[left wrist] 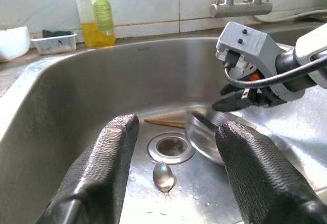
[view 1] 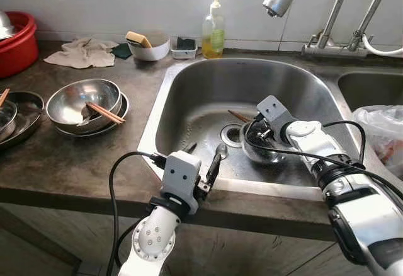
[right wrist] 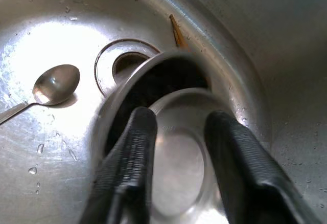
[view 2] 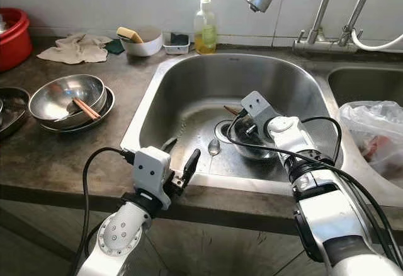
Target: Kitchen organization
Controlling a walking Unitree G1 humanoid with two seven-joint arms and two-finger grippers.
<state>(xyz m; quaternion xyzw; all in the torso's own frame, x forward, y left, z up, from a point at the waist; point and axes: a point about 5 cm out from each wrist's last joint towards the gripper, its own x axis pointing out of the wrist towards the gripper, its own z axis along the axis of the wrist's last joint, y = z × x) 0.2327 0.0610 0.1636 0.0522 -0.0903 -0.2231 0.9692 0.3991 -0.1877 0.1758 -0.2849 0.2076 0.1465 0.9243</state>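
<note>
Kitchen table [view 1: 75, 162] of dark stone with a steel sink [view 1: 189, 87] set into it, seen from the robot's head. At far left sits a red basin [view 1: 16, 43], then a crumpled cloth [view 1: 82, 52], and nearer the robot a stack of steel bowls [view 1: 79, 99] holding chopsticks [view 1: 106, 113]. At the back stand a white dish with a sponge [view 1: 148, 46] and a soap bottle [view 1: 214, 33].

Left pincer [view 1: 203, 166] hovers over the sink's near rim, its fingers spread and empty, pointing at a spoon [left wrist: 163, 175] that lies just beside the drain [left wrist: 171, 146].

Right pincer [right wrist: 173, 147] reaches down into the basin, fingers spread over a small steel bowl [view 2: 255, 150] beside the drain; one finger seems inside the rim, one outside, not yet closed. Another chopstick [left wrist: 163, 122] lies behind the drain.

The step in hand looks like gripping this bowl. Next would be closing on its rim firmly, since wet steel may slip. A plastic bag [view 1: 384, 131] sits at far right.
</note>
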